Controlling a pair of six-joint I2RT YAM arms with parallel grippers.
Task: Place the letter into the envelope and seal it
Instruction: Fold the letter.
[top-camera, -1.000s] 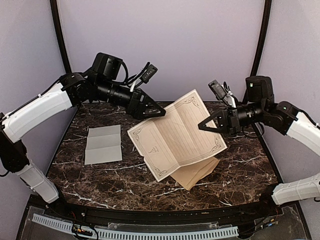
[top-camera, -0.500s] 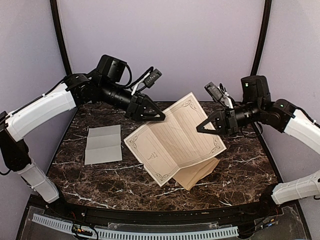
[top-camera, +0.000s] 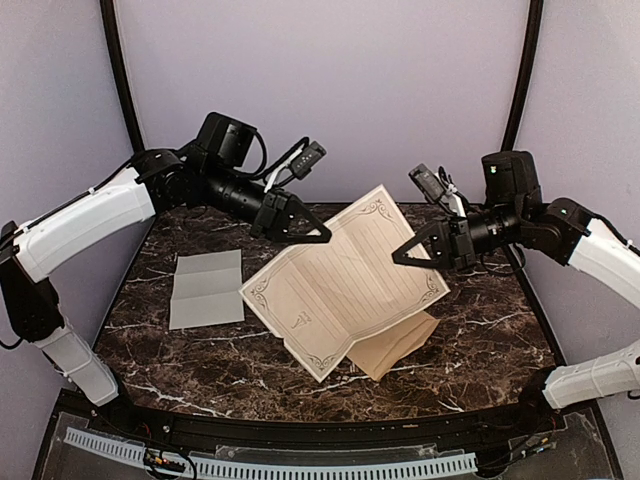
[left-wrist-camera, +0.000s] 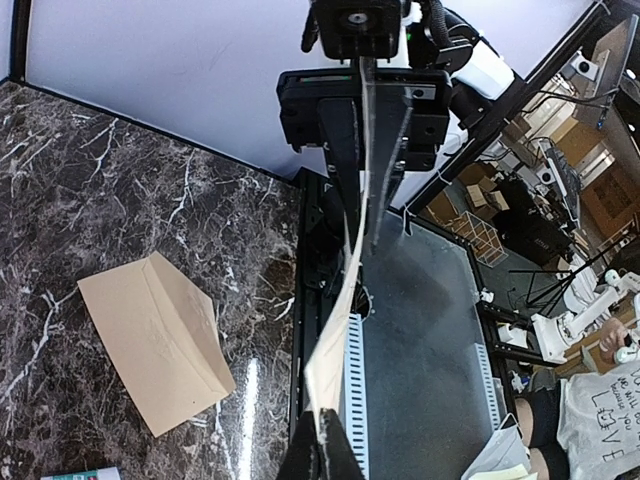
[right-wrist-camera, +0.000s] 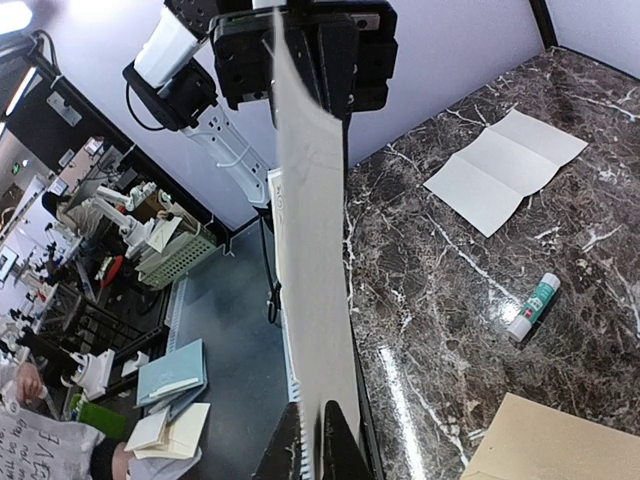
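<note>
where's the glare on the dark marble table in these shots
Left wrist view: white streak on the dark marble tabletop beside the tan kraft paper envelope. Right wrist view: similar streak near the bottom, lamp blown out top left. Top view: no strong glare.

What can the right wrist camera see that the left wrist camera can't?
Only the right wrist view shows the white creased paper and a clear look at the glue stick, both lying on the table. Only the left wrist view shows the whole envelope; the right one catches just a corner. Both show the held sheet edge-on, with the left gripper and right gripper each shut on an end of it.
</note>
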